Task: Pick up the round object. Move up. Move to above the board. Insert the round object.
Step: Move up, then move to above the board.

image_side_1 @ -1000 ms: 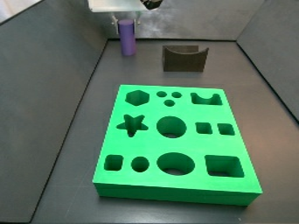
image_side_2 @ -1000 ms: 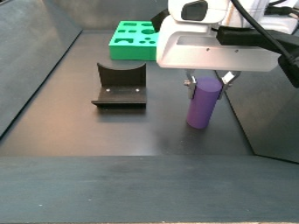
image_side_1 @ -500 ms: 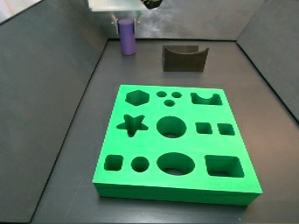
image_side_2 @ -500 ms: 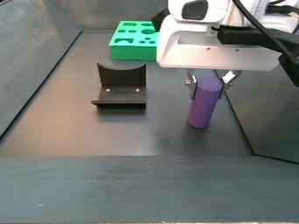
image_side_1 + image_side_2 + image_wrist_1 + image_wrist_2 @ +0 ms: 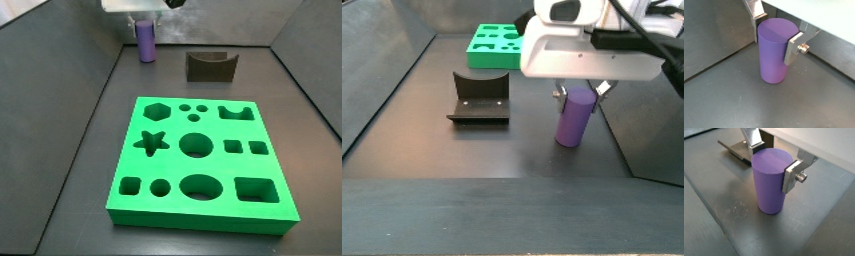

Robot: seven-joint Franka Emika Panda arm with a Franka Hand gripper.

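The round object, a purple cylinder peg (image 5: pixel 774 55), stands upright on the dark floor. My gripper (image 5: pixel 775 35) is over it, with a silver finger pressed against each side near the peg's top. Both wrist views show this; in one the peg (image 5: pixel 769 188) sits between the gripper's (image 5: pixel 773 160) plates. In a side view the peg (image 5: pixel 143 42) is at the far back left under the gripper (image 5: pixel 143 25). In a side view the peg (image 5: pixel 575 120) stands below the gripper (image 5: pixel 579 92). The green board (image 5: pixel 227 167) with shaped holes lies apart from it (image 5: pixel 492 60).
The dark fixture (image 5: pixel 210 66) stands between the peg and the board; it also shows in a side view (image 5: pixel 480 98) and in a wrist view (image 5: pixel 734 148). Grey walls enclose the floor on the sides.
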